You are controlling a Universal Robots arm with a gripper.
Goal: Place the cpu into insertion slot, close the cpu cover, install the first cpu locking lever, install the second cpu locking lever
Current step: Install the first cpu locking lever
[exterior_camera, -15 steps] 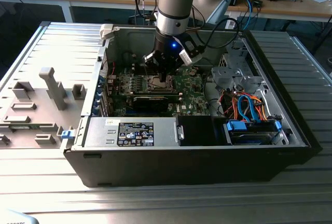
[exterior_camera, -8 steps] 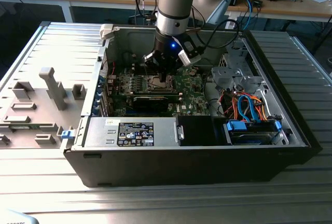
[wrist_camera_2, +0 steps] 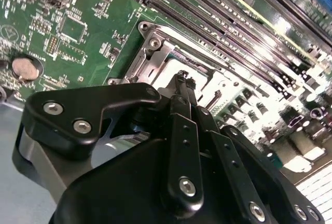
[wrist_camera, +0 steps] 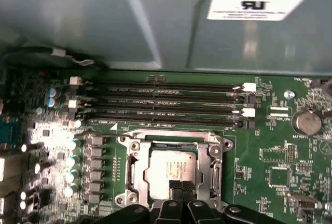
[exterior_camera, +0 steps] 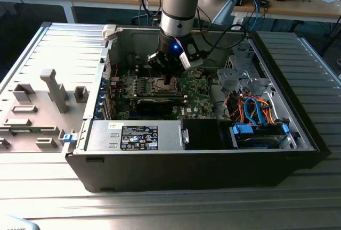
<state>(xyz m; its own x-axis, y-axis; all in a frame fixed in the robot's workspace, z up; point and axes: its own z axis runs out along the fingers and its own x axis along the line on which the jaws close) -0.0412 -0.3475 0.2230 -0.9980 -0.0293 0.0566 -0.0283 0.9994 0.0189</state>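
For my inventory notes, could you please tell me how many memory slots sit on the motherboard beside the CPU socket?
4, in the first wrist view: parallel long black slots stacked between the case wall and the socket frame, at and. More lie on the socket's other side, out of that view.

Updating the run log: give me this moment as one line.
cpu seated in socket | cpu cover down around it | tool shut, tips at cpu edge | memory slots beside socket

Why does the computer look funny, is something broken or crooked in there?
Nothing looks broken. The cpu lies flat and straight in its socket, with the cpu cover framing it evenly. The gripper sits low at the cpu's edge. The case is just open.
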